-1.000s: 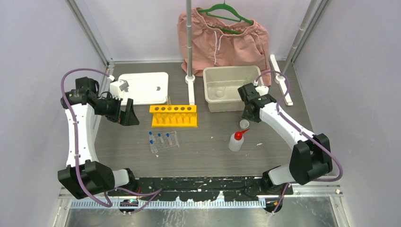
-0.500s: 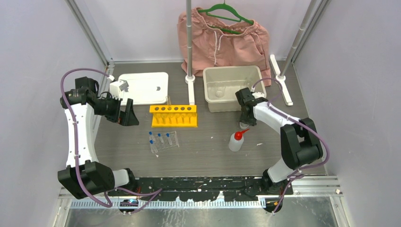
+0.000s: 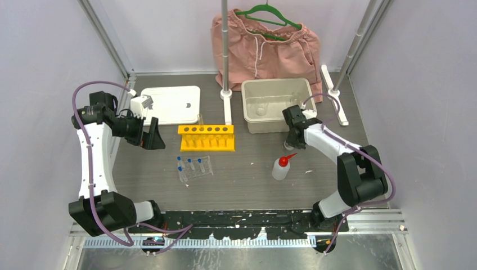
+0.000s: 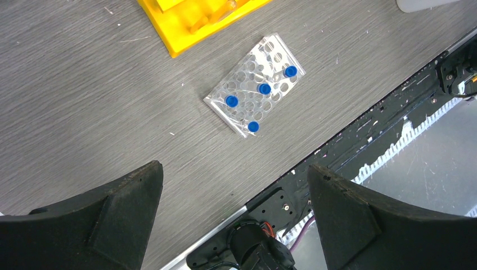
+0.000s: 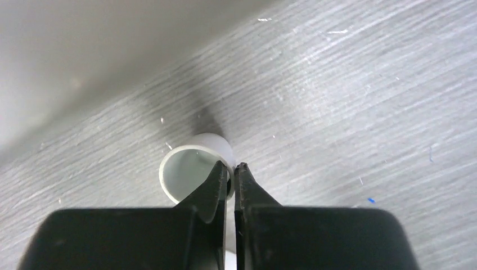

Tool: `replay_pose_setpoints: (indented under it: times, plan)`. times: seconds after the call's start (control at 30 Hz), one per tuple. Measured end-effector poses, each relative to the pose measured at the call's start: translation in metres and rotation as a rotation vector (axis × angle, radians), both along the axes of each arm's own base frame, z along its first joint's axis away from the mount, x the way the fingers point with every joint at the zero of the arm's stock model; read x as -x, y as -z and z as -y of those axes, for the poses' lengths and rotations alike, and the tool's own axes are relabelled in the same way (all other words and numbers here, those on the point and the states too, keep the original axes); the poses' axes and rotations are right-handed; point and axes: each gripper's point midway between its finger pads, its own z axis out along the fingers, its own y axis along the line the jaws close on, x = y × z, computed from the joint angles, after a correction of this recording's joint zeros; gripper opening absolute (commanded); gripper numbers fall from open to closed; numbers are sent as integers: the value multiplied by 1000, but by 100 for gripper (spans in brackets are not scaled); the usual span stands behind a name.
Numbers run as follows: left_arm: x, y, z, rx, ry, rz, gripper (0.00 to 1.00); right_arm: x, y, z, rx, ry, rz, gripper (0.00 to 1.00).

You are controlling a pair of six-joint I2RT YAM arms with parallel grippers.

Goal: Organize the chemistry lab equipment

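— Where are the right fingers (image 5: 223, 181)?

— Down at the surface (image 3: 247, 183), closed to a sliver on the rim of a small beaker (image 5: 185, 169). One finger is inside its mouth and the other is outside its wall. The beaker stands upright just beside the beige bin (image 3: 264, 126), at the bin's five o'clock.

— And the squeeze bottle (image 3: 279, 169)?

— It is upright with its red nozzle on top, at seven o'clock of those fingers. It is near them but not touching.

— What about the left side?

— The left fingers (image 3: 154, 138) hang spread wide above the surface and hold nothing. The yellow rack (image 3: 206, 143) lies at their three o'clock, with its holes in one row.

— And the tubes?

— Four blue-capped tubes (image 4: 264, 88) stand in the clear holed tray (image 4: 273, 53). The tray lies on the surface at seven o'clock of the rack, apart from it. In the left wrist view it shows between the two wide fingers.

— Is anything in the bin?

— A second clear beaker (image 3: 260, 109) stands inside, toward the bin's nine o'clock side.

— And farther back?

— A white tray (image 3: 170, 104) lies at one o'clock of the left fingers. Pink shorts (image 3: 264, 53) hang on a green hanger (image 3: 269, 12) at twelve o'clock of the bin.
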Motion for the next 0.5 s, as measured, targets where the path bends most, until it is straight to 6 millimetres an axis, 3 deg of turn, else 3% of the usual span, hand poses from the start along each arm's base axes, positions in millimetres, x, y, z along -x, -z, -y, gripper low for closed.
replay_pose_setpoints:
  times: [0.17, 0.5]
  plan:
    - [0, 0, 0, 0, 1, 0, 100, 13, -36, 3, -19, -7, 42, 1]
    - [0, 0, 0, 0, 1, 1, 100, -2, -183, -12, -145, -72, 317, 1]
